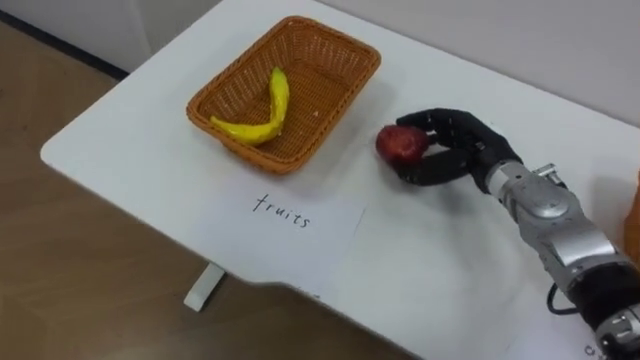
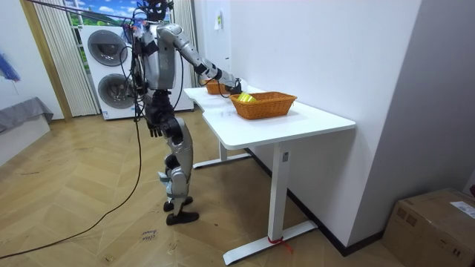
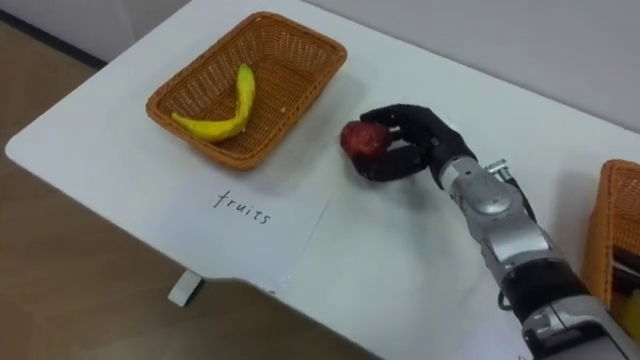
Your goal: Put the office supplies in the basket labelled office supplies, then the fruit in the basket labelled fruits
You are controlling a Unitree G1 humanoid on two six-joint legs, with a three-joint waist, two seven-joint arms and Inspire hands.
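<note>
Presently the step in hand appears to be carrying a red apple across to the woven fruit basket, which sits on the white table just to the robot's left of the apple. To do this well, the hold should be firm before lifting, since a round, smooth apple can roll out of a loose wrap. The lift should clear the basket's near rim, and the apple should be lowered onto bare weave beside the banana that lies inside, not dropped on it. A paper label with handwriting lies flat on the table in front of the basket.

The right hand reaches in from the right with its dark fingers curled around the apple and the thumb underneath, so it is clamped on the fruit. The apple sits low, at or just above the tabletop; I cannot tell whether it is lifted.

A second woven basket shows at the far right edge. In the room view the left hand hangs at the robot's side as it stands at the table.
</note>
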